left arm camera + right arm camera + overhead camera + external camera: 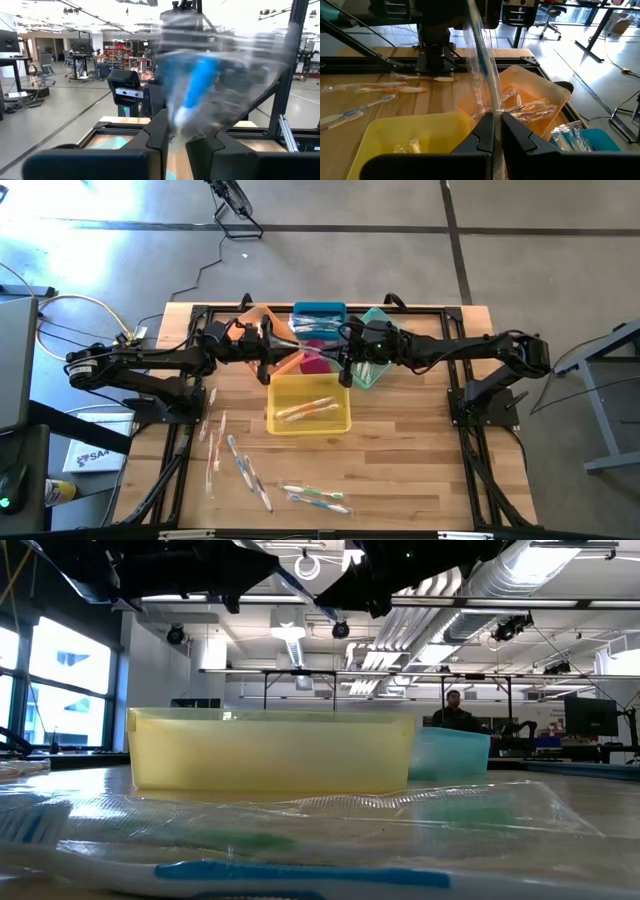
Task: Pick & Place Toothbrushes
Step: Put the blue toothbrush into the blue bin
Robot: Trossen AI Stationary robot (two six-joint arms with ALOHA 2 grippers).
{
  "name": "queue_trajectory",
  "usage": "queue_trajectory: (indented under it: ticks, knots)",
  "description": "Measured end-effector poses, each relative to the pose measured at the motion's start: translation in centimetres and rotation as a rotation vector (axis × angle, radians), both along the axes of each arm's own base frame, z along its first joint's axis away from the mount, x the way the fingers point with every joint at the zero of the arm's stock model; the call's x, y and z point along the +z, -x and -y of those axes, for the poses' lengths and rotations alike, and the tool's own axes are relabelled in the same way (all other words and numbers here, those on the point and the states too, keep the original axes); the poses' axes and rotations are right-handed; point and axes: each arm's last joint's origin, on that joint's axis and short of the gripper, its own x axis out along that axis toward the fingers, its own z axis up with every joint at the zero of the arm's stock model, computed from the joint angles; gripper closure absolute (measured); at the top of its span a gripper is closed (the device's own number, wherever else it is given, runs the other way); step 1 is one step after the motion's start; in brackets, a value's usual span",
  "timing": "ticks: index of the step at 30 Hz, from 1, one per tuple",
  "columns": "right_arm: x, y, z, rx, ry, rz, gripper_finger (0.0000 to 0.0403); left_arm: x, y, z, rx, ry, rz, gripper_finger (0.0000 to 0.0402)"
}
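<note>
Clear-wrapped toothbrushes (pixel 305 409) already lie in our yellow bin (pixel 283 425), others in the orange bin (pixel 555 95). Our left gripper (pixel 179 137) and right gripper (pixel 497 131), above the bins, both pinch the same wrapped brush. Several loose toothbrushes (pixel 240 468) wait on the table (pixel 420 470).

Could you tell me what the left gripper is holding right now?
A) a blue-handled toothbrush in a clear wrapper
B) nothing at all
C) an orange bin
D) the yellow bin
A: in the left wrist view, the left gripper pinches a wrapped blue toothbrush between its fingers, raised above the table.
</note>
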Motion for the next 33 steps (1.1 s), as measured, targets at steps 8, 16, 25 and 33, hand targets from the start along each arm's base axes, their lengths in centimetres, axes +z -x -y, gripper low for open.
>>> queue_trajectory:
  ticks: [8, 16, 25, 33]
  knots:
    - [0.0, 0.0, 0.0, 0.005, -0.003, -0.001, 0.0395, 0.0, 0.0, 0.0, 0.004, -0.002, 0.001, 0.0378]
    - [0.0, 0.0, -0.1, 0.021, -0.007, 0.0, 0.0383, 0.0, 0.0, 0.0, -0.004, -0.001, 0.0, 0.0373]
    - [0.0, -0.1, -0.4, 0.03, -0.002, 0.003, 0.0315, 0.0, 0.0, 0.0, -0.008, 0.003, -0.003, 0.0378]
    - [0.9, 0.5, -1.1, -0.053, 0.032, 0.011, 0.0218, 0.0, 0.2, -0.6, 0.057, 0.016, 0.003, 0.0381]
